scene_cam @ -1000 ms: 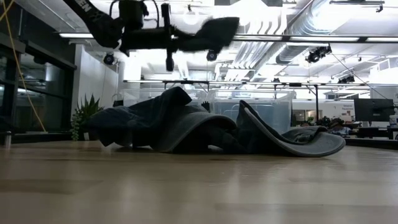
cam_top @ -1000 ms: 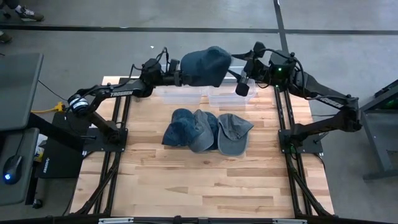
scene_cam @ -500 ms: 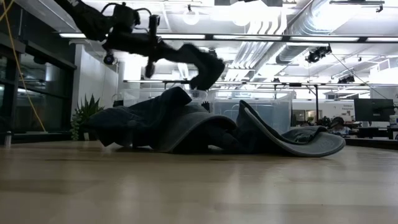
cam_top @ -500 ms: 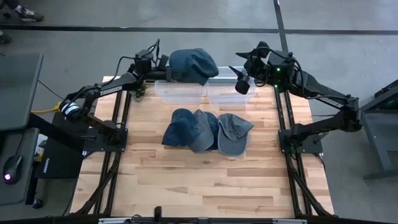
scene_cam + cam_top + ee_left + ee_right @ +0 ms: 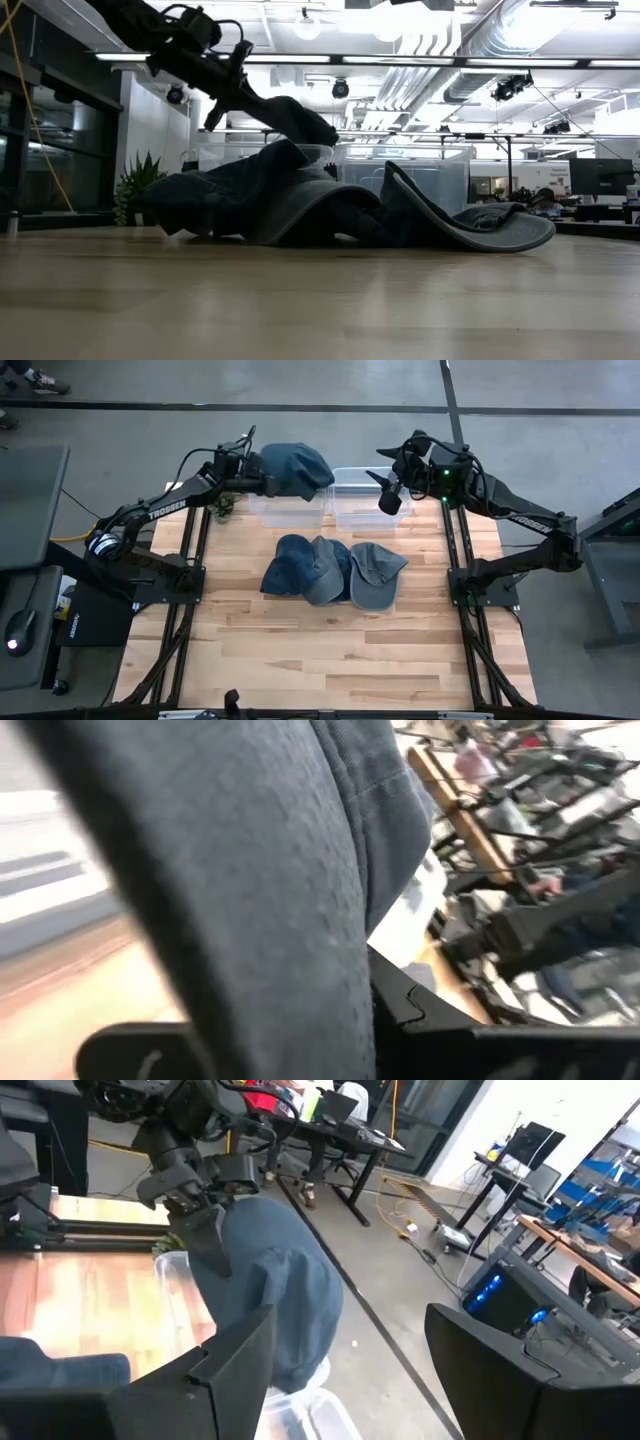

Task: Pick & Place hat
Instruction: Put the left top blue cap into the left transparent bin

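Observation:
My left gripper [image 5: 255,472] is shut on a blue hat [image 5: 295,468] above the left clear bin [image 5: 288,510] at the table's far edge. The hat fills the left wrist view [image 5: 250,890] and also shows in the low view [image 5: 300,120] and the right wrist view [image 5: 285,1290]. My right gripper [image 5: 385,495] hangs open and empty over the right clear bin [image 5: 365,512]; its fingers stand wide apart in its own wrist view [image 5: 360,1370]. Three more blue and grey hats [image 5: 330,570] lie overlapping on the middle of the table. My left gripper holds the hat by its left-hand edge [image 5: 232,1245], pinched between the two fingers [image 5: 205,1245]. The fingers come from the table's left, slanting down. The hat juts out past the fingertips, lifted clear, with its crown drooping toward the left bin's rim.
The two clear bins stand side by side at the far edge. The pile of hats [image 5: 330,205] covers the table's middle. Bare wood [image 5: 320,650] lies toward the near edge. Desks and cables fill the room behind the table.
My left gripper has drawn back toward the table's left edge and come down with the hat. The hat has gone from high between the two bins to low over the left bin, and its free end has tipped downward.

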